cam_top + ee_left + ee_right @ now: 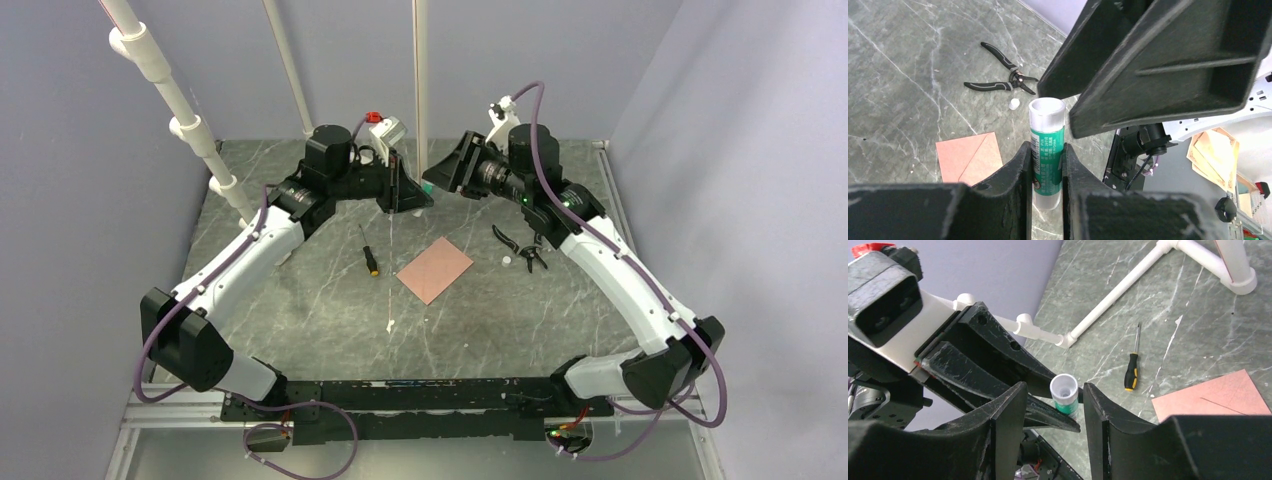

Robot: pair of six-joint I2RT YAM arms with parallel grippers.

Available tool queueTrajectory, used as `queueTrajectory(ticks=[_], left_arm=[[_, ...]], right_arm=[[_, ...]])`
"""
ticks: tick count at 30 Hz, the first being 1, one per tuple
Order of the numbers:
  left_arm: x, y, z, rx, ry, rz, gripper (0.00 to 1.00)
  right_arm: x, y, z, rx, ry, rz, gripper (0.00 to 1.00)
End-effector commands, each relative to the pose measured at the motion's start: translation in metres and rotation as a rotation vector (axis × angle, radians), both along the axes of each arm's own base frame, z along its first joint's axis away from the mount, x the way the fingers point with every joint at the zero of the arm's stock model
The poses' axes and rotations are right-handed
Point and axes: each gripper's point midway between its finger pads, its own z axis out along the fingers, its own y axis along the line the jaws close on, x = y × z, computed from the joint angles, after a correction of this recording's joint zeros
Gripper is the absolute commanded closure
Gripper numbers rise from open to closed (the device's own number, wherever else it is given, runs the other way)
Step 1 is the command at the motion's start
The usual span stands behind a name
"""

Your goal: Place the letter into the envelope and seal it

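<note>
Currently: one glue stick clenched in left gripper; right gripper spread around its top. One envelope, one screwdriver, one pliers.

The salmon-pink rectangular paper envelope lies flat on the grey marbled counter, near its middle. It is turned diagonally, its triangular pointed flap folded down over the body.

I see white shells and black joints on my left arm and right arm, with purple cables alongside. The left fingers are scuffed black, with a white block behind them.
</note>
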Motion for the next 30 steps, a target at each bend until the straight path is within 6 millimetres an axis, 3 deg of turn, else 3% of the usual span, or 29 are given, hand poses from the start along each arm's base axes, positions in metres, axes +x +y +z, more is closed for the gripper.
queueTrajectory(ticks=[1,5,10,13,15,19,22,26,28,29,30], left_arm=[[-0.007,0.001,0.025,-0.054,-0.053,-0.007,0.98],[-0.007,-0.001,0.03,-0.074,-0.058,-0.016,0.97],[-0.011,-0.003,0.032,-0.081,-0.059,-0.045,0.98],[-0.028,-0.004,0.036,-0.092,-0.051,-0.142,0.97],[-0.043,-0.005,0.041,-0.109,-0.043,-0.224,0.97],[-0.082,0.0,0.058,-0.167,-0.045,-0.424,0.97],[-0.111,0.007,0.071,-0.219,-0.074,-0.598,0.97],[-0.128,0.015,0.081,-0.242,-0.132,-0.689,0.98],[-0.126,0.014,0.081,-0.238,-0.132,-0.673,0.98],[-0.122,0.012,0.08,-0.233,-0.136,-0.652,0.97],[-0.116,0.01,0.078,-0.222,-0.131,-0.618,0.98]], right_arm=[[0.002,0.01,0.018,0.028,-0.03,0.04,0.5],[0.005,0.011,0.014,0.022,-0.014,0.038,0.53],[0.003,0.008,0.023,0.046,-0.07,0.033,0.86],[-0.003,0.001,0.038,0.061,-0.16,0.092,1.0],[-0.018,0.0,0.052,0.09,-0.268,0.216,1.0],[-0.079,-0.004,0.074,0.159,-0.528,0.584,1.0],[-0.111,-0.007,0.074,0.141,-0.633,0.761,1.0],[-0.145,-0.015,0.08,0.139,-0.707,0.943,1.0],[-0.152,-0.018,0.09,0.148,-0.739,0.934,1.0],[-0.147,-0.017,0.098,0.149,-0.744,0.879,1.0],[-0.135,-0.016,0.102,0.145,-0.705,0.787,0.93]])
